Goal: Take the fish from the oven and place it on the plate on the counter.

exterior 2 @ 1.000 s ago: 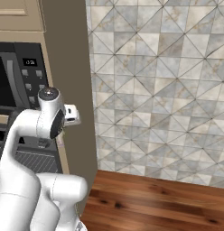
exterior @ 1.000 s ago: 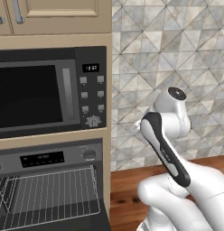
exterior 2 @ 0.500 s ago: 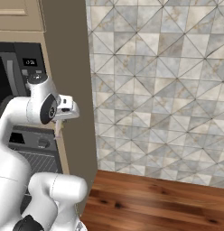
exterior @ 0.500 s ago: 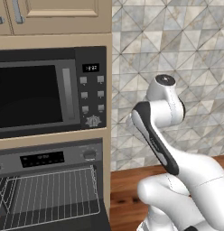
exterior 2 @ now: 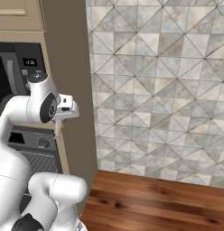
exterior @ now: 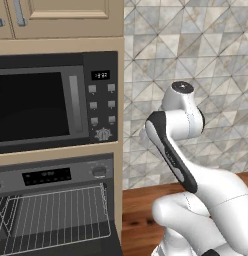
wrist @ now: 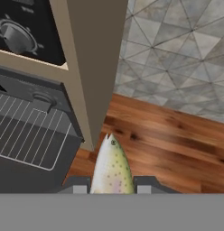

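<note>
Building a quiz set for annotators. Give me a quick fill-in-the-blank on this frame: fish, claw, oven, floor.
1. The claw is shut on the ____.
2. In the hand view, the fish points its ____ away from the claw.
3. The oven stands open, with its wire ____ bare.
4. The floor under the fish has a reddish-brown ____ grain.

Missing words: fish; head; rack; wood
</note>
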